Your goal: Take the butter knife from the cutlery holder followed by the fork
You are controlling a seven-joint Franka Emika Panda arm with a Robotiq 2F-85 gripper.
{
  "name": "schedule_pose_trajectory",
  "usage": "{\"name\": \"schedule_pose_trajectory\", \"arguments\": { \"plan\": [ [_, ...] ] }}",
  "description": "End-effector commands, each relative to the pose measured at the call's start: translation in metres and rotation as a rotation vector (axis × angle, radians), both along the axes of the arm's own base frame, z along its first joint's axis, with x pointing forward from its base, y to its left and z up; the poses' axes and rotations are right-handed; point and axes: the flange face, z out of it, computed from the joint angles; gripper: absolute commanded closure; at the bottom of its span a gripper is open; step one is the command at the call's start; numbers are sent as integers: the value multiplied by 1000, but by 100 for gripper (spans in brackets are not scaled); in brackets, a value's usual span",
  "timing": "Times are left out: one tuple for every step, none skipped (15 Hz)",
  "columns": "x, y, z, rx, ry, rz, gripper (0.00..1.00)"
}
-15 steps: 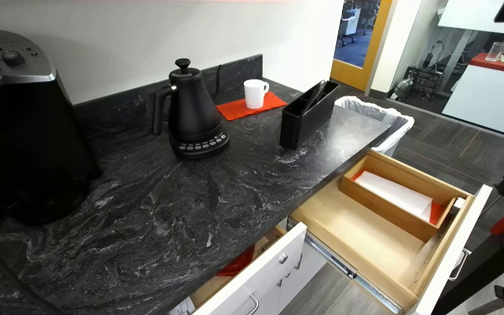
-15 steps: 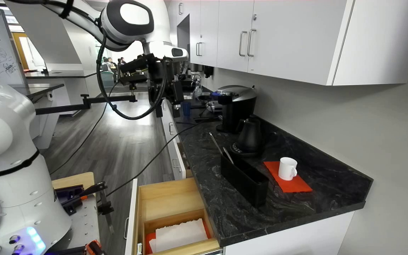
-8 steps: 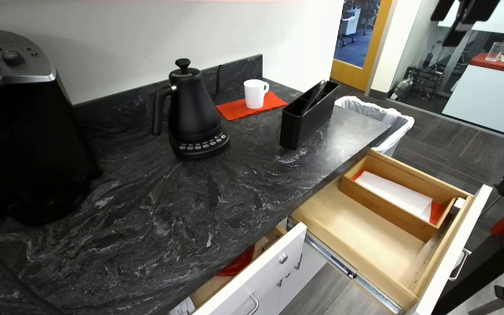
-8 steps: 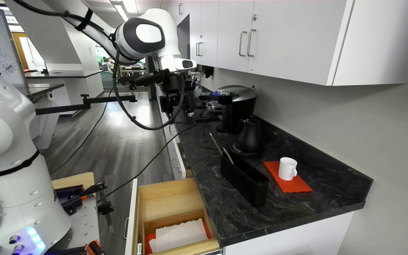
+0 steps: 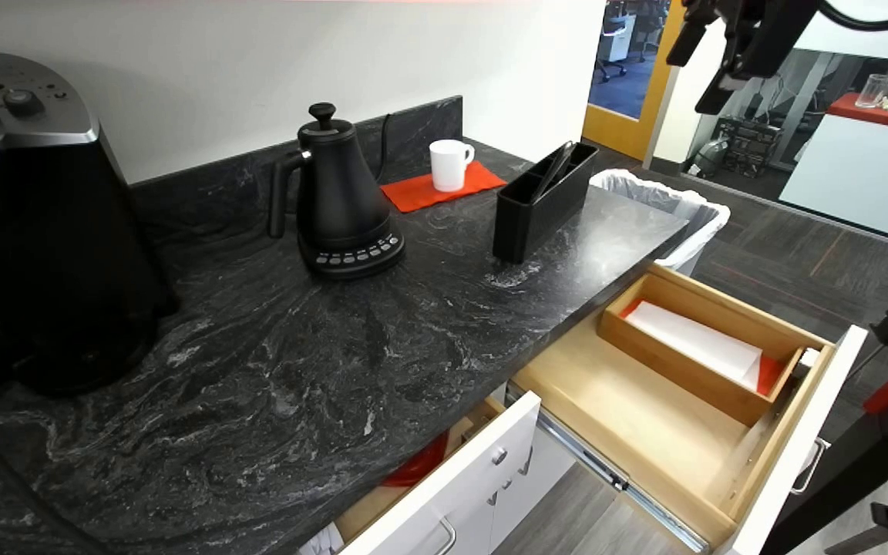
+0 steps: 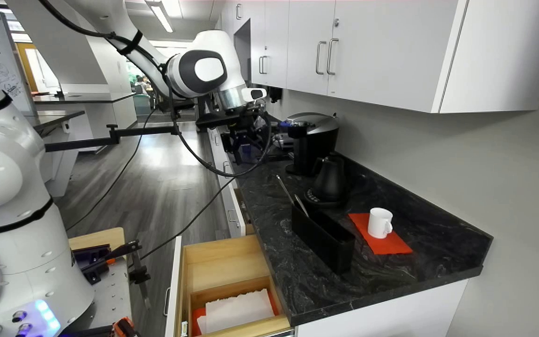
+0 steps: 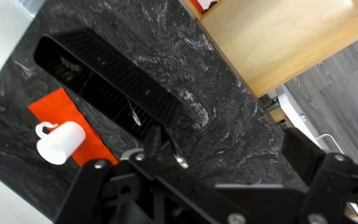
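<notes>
- And here's the cutlery holder, a long black box sitting on the dark worktop, and out of one end poke a longer utensil and a shorter utensil, both tilted.
- Is either the butter knife, or the fork? Can't tell from here!
- Thin, shiny metal: likely light and stiff, but slippery, so I'd pinch one high above the rim, squarely, and draw it out along its lean.
- Careful, the holder itself looks light and could skid if dragged.
- Overhead, the end effector, spread wide, holding nothing.
- Further out: a white mug on a red cloth, a black kettle, and a pulled-out wooden drawer below the worktop's edge.
</notes>
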Motion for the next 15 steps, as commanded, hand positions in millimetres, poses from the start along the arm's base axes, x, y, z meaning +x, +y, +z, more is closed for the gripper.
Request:
{"name": "schedule_pose_trajectory", "arguments": {
  "plan": [
    [7,19,-3,42,-22,187,0],
    [9,23,-6,40,-18,244,0],
    [10,24,-8,32,-16,299,0],
    [14,23,-11,12,-18,329,0],
    [18,20,-13,-1,-24,348,0],
    [25,16,-16,-8,-34,346,0],
    [31,12,-18,-8,-46,345,0],
    [39,8,-21,-13,-64,340,0],
    [47,5,-24,-18,-80,342,0],
    [54,2,-27,-26,-99,344,0],
    [62,0,-32,-30,-112,347,0],
    [70,-2,-35,-32,-125,350,0],
    [77,-3,-38,-32,-134,351,0],
    [84,-4,-41,-31,-140,355,0],
    [90,-4,-45,-31,-141,359,0]
  ]
}}
